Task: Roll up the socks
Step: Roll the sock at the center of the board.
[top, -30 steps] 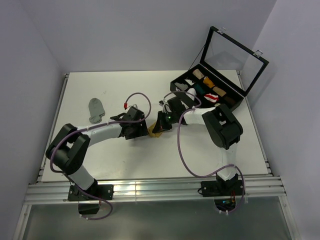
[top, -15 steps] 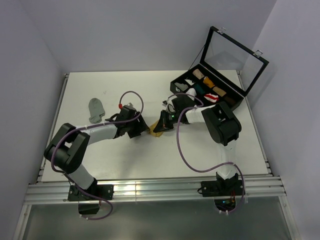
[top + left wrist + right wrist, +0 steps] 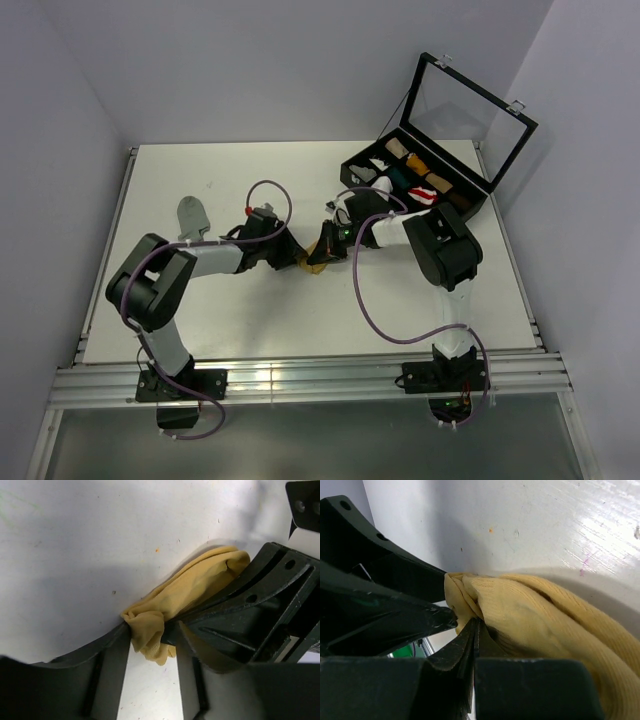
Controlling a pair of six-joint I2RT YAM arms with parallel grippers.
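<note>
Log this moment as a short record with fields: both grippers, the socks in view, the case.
left gripper: closing on one end of the yellow sock
right gripper: shut, pinching a fold of the same sock
yellow sock: bunched on the table, between the two grippers
grey sock: lying flat at the left, apart from both arms, not yet rolled
case: back right, lid open, fabric rolls in its compartments
</note>
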